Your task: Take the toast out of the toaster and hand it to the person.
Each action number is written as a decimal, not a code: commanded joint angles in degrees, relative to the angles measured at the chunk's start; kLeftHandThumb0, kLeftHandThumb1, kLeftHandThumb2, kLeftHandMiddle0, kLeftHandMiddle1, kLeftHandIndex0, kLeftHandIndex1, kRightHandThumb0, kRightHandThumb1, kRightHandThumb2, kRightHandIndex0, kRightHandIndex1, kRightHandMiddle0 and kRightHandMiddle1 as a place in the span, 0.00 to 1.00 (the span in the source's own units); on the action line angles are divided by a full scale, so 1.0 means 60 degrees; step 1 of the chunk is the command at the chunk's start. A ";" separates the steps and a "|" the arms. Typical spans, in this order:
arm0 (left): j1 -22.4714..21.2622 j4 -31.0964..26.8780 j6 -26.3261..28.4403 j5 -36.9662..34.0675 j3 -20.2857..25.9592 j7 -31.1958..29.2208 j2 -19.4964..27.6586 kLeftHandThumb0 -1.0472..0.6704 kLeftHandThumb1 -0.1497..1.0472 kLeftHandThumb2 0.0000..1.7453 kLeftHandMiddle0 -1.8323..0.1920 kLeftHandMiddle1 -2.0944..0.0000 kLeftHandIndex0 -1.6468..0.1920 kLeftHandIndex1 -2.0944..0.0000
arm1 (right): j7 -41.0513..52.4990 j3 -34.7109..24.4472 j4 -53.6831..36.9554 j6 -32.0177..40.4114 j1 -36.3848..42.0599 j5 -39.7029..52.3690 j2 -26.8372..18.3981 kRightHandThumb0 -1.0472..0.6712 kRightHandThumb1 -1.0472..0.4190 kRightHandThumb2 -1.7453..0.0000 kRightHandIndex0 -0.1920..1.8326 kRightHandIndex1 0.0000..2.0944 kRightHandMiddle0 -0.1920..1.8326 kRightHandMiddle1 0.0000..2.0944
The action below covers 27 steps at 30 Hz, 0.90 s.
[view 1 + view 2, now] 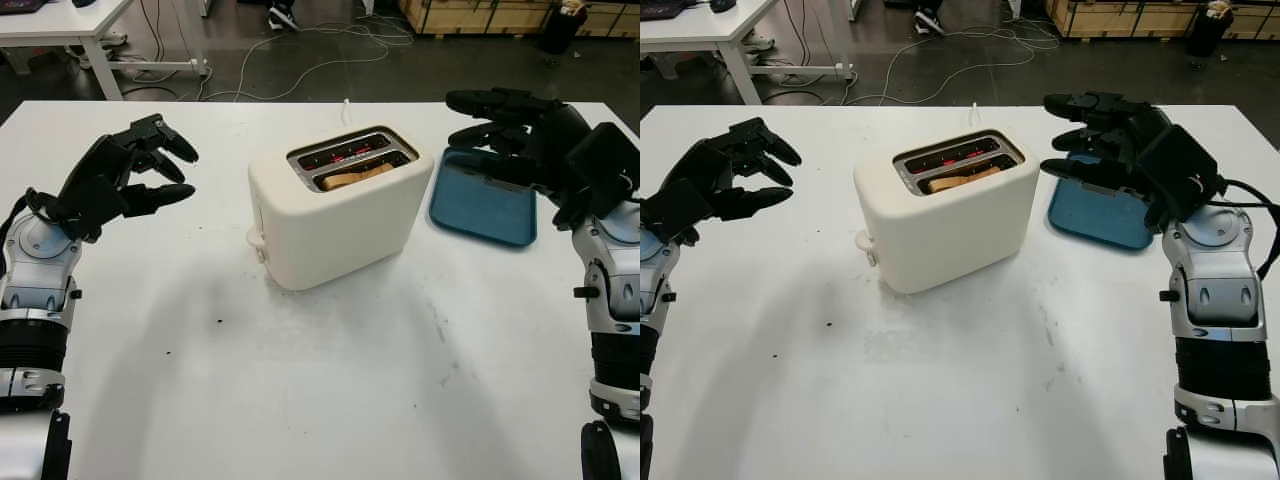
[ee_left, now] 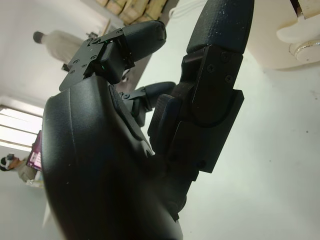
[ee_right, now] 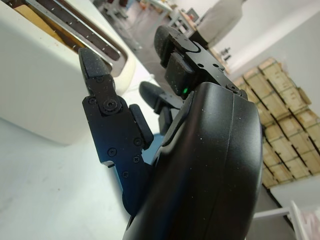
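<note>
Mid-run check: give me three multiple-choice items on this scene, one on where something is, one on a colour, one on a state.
1. Which toaster slot holds the toast?
A. The slot nearer the robot
B. The farther slot
C. Neither; it lies on the table

2. What colour is the tray?
A. Red
B. Blue
C. Yellow

3. What is the right hand doing?
A. Gripping the toast
B. Pressing the toaster lever
C. Open, holding nothing

Answers:
1. A: the toast sits in the near slot of the toaster, while the far slot shows glowing red elements.
2. B: the tray beside the toaster is blue.
3. C: the right hand is open above the tray; the left hand is open too, left of the toaster.
</note>
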 commanded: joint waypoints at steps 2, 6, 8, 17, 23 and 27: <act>-0.0107 0.0019 -0.0006 -0.0024 0.0061 0.0040 -0.0030 0.00 0.89 0.05 0.76 0.29 0.74 0.33 | -0.0073 0.0006 -0.0102 0.0090 0.0004 0.0008 0.0006 0.40 0.19 1.00 0.24 0.45 0.42 0.02; -0.0122 0.0076 -0.0054 -0.0023 0.0069 0.0060 -0.0044 0.00 0.89 0.05 0.75 0.29 0.74 0.33 | -0.0049 0.0014 -0.0052 -0.0005 0.0003 -0.0012 -0.0013 0.40 0.19 1.00 0.24 0.45 0.42 0.02; -0.0124 0.0069 -0.0039 -0.0028 0.0069 0.0062 -0.0050 0.00 0.89 0.05 0.75 0.29 0.74 0.33 | -0.0082 -0.0002 -0.0089 0.0104 -0.0007 0.0015 0.0013 0.41 0.19 1.00 0.24 0.45 0.42 0.02; -0.0140 0.0070 -0.0029 -0.0062 0.0071 0.0029 -0.0059 0.00 0.89 0.05 0.75 0.29 0.74 0.34 | -0.0061 -0.0003 -0.0056 -0.0002 -0.0017 0.0015 0.0011 0.42 0.19 1.00 0.24 0.46 0.42 0.02; -0.0142 0.0026 -0.0025 -0.0007 0.0048 0.0058 -0.0044 0.00 0.89 0.05 0.76 0.29 0.74 0.34 | -0.0089 -0.0009 -0.0036 -0.0009 -0.0037 0.0012 0.0028 0.42 0.19 1.00 0.24 0.46 0.42 0.02; -0.0145 -0.0003 0.0102 -0.0140 0.0084 -0.0014 -0.0083 0.00 0.89 0.04 0.75 0.29 0.74 0.34 | -0.0102 -0.0032 -0.0034 0.0063 -0.0054 0.0068 0.0065 0.42 0.20 1.00 0.24 0.46 0.43 0.02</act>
